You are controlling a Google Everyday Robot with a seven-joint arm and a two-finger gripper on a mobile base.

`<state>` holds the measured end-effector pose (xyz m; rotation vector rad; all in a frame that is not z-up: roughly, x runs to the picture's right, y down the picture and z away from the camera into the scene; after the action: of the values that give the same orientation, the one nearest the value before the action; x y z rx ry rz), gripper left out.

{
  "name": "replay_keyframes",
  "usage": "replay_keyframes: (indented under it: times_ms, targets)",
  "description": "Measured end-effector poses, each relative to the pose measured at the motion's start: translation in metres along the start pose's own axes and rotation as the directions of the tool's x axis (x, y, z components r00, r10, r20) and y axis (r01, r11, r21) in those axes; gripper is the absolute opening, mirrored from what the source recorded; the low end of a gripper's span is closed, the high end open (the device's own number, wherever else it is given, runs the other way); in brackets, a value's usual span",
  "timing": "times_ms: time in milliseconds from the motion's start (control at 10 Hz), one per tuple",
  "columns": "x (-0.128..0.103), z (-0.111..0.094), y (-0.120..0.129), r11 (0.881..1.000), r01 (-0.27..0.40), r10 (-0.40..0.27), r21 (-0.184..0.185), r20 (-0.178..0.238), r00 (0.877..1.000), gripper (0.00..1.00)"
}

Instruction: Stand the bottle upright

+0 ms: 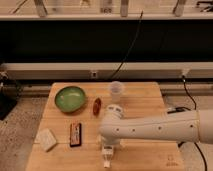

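My white arm (150, 127) reaches in from the right across the middle of the wooden table (145, 97). My gripper (106, 156) hangs down under the arm's bend, right of the dark packet. A short white piece (114, 107) shows just behind the arm's bend, below the clear cup. It is part of my arm; the bottle shows in front of the bend. I cannot tell whether it lies flat or stands. The gripper is mostly hidden by the arm.
A green bowl (70, 98) stands at the back left. A small red-brown oval object (97, 105) lies beside it. A clear plastic cup (116, 90) stands at the back centre. A dark flat packet (75, 134) and a white block (47, 139) lie front left.
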<state>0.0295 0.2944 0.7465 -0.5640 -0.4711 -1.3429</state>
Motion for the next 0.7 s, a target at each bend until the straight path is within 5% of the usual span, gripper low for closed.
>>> replay_keyframes:
  times_ms: [300,700]
  targets:
    - [-0.0017,0.0064,0.0027,1.0,0.007,-0.007,-0.024,-0.007,1.0,0.77]
    - [-0.0012,0.0098,0.0019,0.999,0.005,-0.005,-0.049,-0.013,1.0,0.38]
